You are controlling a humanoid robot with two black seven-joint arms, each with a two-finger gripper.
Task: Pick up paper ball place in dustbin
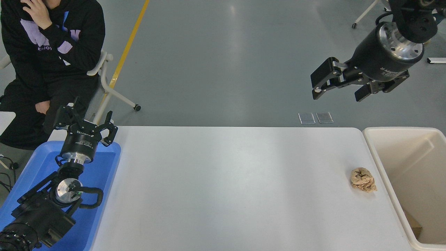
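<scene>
My right end effector [337, 93] hangs high over the far right of the scene, its fingers spread apart and nothing between them, well apart from anything on the worktop [226, 181]. My left end effector [87, 120] is parked at the lower left over the blue tray [104, 167], fingers also spread.

The paper ball [363, 180] lies on the worktop near its right edge, just beside the dustbin [383, 167] but not touching it. I judge it light, soft and springy; it should crush a little under the fingers instead of slipping. I would straddle its widest middle from above, closing gently so that it does not skid away, since so light a thing gets nudged easily by one finger landing first.
</scene>
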